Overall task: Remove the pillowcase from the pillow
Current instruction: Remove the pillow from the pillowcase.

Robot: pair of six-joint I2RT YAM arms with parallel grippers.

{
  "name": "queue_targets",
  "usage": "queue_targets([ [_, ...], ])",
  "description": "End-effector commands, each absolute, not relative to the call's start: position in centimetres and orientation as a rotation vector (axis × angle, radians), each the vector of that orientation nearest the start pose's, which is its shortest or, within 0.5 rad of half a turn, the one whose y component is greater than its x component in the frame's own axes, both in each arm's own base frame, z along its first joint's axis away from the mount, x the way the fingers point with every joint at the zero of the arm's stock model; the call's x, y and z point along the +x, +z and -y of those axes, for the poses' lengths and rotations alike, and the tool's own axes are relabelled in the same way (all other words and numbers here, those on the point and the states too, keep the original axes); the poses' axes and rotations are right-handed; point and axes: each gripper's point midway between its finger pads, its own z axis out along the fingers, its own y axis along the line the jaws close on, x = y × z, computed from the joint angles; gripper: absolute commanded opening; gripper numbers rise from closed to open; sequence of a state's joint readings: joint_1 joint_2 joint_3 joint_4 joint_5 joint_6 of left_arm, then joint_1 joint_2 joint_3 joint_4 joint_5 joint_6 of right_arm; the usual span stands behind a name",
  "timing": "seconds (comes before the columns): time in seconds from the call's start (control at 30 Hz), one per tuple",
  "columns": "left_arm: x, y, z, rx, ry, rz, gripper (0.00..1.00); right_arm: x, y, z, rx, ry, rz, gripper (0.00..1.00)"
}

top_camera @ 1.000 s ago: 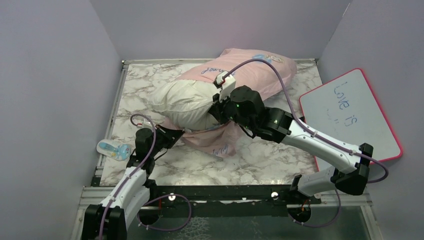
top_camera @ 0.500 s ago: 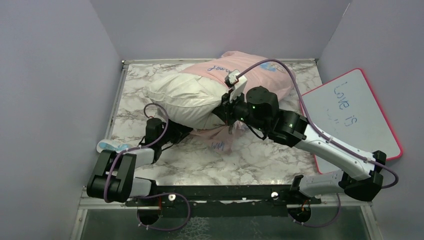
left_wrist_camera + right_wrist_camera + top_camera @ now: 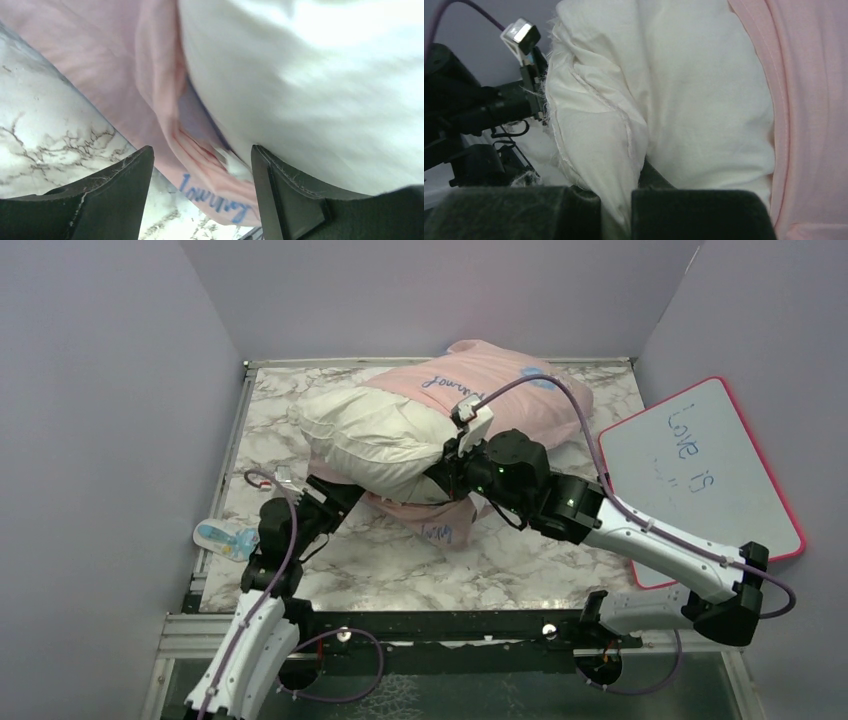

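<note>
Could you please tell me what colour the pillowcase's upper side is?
The pillowcase is pale pink there, clearest in the top external view.

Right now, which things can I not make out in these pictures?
- Top view: far end of the pillow, covered by the pillowcase.
- Top view: writing on the whiteboard under "Love is", too faint.
- Top view: the blue object at the left edge of the table, too small to name.

Pillow (image 3: 375,435) sat rear-centre on table (image 3: 520,560), left half sticking out of pillowcase (image 3: 520,390), right half inside it. Pillowcase flap lay under pillow's front edge. Left gripper (image 3: 335,490) at pillow's front-left, right gripper (image 3: 447,465) front-middle. Whiteboard (image 3: 700,470) right of table; small item (image 3: 225,538) at its left edge.
</note>
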State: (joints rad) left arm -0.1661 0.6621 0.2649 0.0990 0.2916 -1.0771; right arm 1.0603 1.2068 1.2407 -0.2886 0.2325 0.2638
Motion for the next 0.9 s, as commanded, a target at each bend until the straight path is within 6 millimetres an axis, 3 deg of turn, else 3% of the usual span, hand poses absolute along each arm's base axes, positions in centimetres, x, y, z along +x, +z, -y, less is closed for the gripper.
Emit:
queue_targets([
  [0.0, 23.1, 15.2, 11.1, -0.843, -1.044, -1.873, 0.74, 24.6, 36.5, -33.9, -0.451, 0.704, -1.691, 0.01],
  [0.13, 21.0, 18.3, 9.4, -0.800, -0.937, -1.847, 0.76, 23.4, 35.2, -35.1, -0.556, 0.766, -1.672, 0.01],
  [0.17, 20.7, 19.9, 9.1, -0.778, -0.936, -1.812, 0.76, 22.5, 34.6, -35.7, -0.605, 0.814, -1.660, 0.01],
  [0.23, 20.4, 22.0, 9.0, -0.743, -0.938, -1.774, 0.80, 19.0, 32.7, -37.8, -0.831, 0.976, -1.615, 0.01],
  [0.3, 20.6, 23.4, 9.0, -0.702, -0.922, -1.778, 0.84, 13.4, 30.9, -39.6, -1.114, 1.187, -1.519, 0.04],
  [0.33, 21.0, 23.8, 9.0, -0.680, -0.898, -1.793, 0.85, 10.8, 29.8, -40.2, -1.220, 1.250, -1.489, 0.08],
  [0.4, 21.7, 24.6, 8.7, -0.636, -0.839, -1.804, 0.88, 7.5, 27.7, -40.6, -1.360, 1.264, -1.487, 0.22],
  [0.43, 22.1, 24.9, 8.4, -0.600, -0.795, -1.808, 0.92, 6.3, 27.0, -40.4, -1.420, 1.269, -1.499, 0.31],
  [0.5, 23.0, 25.2, 7.9, -0.567, -0.728, -1.828, 0.99, 5.5, 27.4, -39.5, -1.461, 1.279, -1.505, 0.44],
  [0.63, 24.3, 23.2, 8.7, -0.536, -0.698, -1.949, 0.99, 5.2, 33.1, -36.8, -1.370, 1.266, -1.337, 0.63],
  [0.7, 24.5, 22.0, 8.4, -0.556, -0.664, -1.984, 0.99, 6.9, 35.6, -35.7, -1.240, 1.186, -1.307, 0.75],
  [0.77, 24.5, 21.9, 7.5, -0.581, -0.611, -1.974, 0.99, 11.0, 36.8, -34.7, -1.074, 0.980, -1.342, 0.82],
  [0.87, 24.3, 21.9, 5.2, -0.701, -0.493, -1.950, 0.99, 18.9, 36.2, -32.9, -0.806, 0.592, -1.500, 0.87],
])
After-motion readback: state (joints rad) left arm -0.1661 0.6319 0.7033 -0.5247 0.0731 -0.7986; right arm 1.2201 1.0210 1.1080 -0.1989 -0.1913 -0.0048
